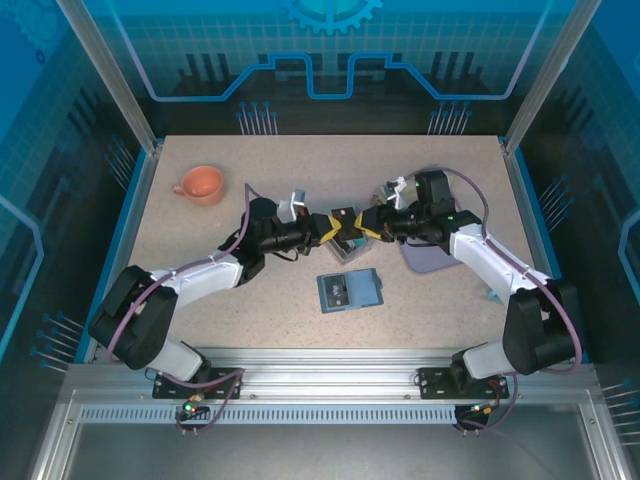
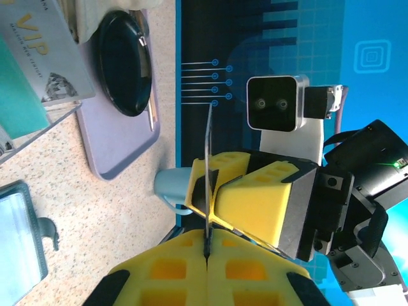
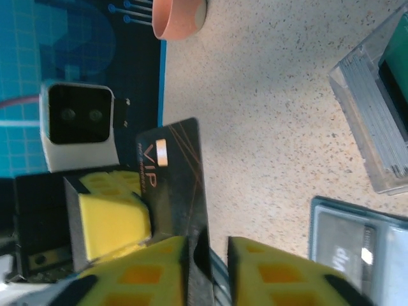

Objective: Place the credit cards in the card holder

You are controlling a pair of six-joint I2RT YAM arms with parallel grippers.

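Above the middle of the table my two grippers meet tip to tip over a dark credit card [image 1: 346,222] marked VIP. My left gripper [image 2: 207,250] is shut on the card [image 2: 209,159], seen edge-on between its yellow pads. My right gripper [image 3: 207,258] is open; the card [image 3: 175,172] leans against one finger with a gap to the other. The teal-blue card holder [image 1: 350,290] lies open and flat on the table just in front of the grippers. More credit cards, a grey VIP one [image 2: 44,51] and a teal one [image 2: 16,89], sit in a clear box.
The clear plastic box [image 3: 376,121] stands on the table beneath the grippers. A grey-lilac mat [image 1: 430,260] with a black disc [image 2: 124,60] lies to the right. An orange cup [image 1: 200,183] stands at the back left, and a pale blue cup [image 2: 172,188] sits by the right edge.
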